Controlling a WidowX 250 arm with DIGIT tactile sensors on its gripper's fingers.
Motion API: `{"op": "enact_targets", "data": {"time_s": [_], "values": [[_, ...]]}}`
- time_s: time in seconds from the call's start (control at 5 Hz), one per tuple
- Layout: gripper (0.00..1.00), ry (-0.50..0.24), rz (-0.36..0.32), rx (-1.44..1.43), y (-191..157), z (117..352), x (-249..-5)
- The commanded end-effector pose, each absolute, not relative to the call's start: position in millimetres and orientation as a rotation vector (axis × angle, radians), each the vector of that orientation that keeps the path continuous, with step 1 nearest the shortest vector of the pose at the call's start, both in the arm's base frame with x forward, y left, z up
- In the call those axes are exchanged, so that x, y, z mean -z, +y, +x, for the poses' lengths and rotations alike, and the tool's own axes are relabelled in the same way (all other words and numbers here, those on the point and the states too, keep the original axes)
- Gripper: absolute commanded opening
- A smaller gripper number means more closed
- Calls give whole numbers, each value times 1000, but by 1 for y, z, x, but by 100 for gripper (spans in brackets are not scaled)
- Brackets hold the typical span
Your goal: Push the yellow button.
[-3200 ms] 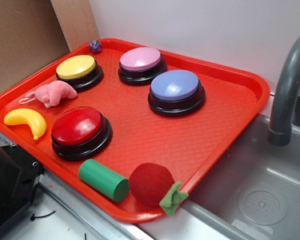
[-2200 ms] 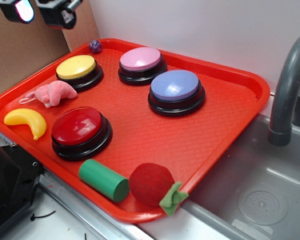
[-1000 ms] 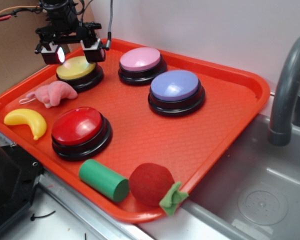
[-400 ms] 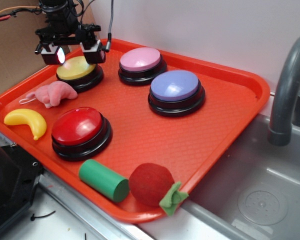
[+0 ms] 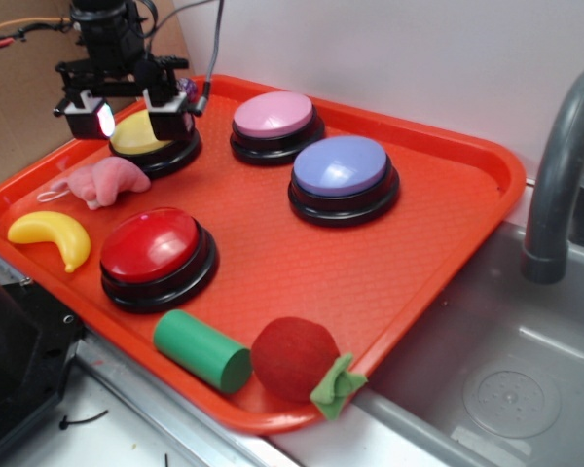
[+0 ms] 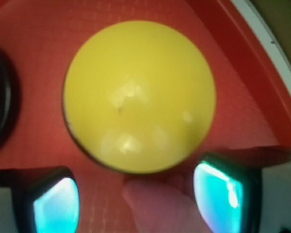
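Four round dome-topped plastic push buttons on black circular bases stand on the red textured plastic tray (image 5: 448, 224): one yellow button (image 5: 136, 136), one pink-topped button (image 5: 274, 115), one lavender-blue button (image 5: 341, 165) and one red button (image 5: 152, 245). The tray also carries one yellow toy banana (image 5: 51, 235), one pink plush toy (image 5: 105, 181), one green cylinder block (image 5: 200, 348), one red felt strawberry with a green leaf (image 5: 294, 358) and one small purple ball (image 5: 186, 87).

The yellow button sits near the tray's far left corner. In the wrist view its dome (image 6: 139, 95) is smooth and glossy with pale highlights, a thin black rim showing at its edge.

The black end effector (image 5: 123, 115) hangs directly over it, fingers (image 6: 56, 204) spread apart, holding nothing. A grey sink basin (image 5: 506, 379) lies right of the tray.
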State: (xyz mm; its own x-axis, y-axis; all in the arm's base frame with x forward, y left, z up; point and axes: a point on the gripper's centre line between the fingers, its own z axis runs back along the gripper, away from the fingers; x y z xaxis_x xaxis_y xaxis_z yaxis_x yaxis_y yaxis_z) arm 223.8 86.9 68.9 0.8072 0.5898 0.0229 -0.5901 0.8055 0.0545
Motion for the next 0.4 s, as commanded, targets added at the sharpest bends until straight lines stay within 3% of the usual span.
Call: {"op": "enact_targets", "data": {"time_s": [0.0,0.2], "values": [[100,-107,58,-606,89,230,-115],[100,-131,53,-608,90,229,-127]]}}
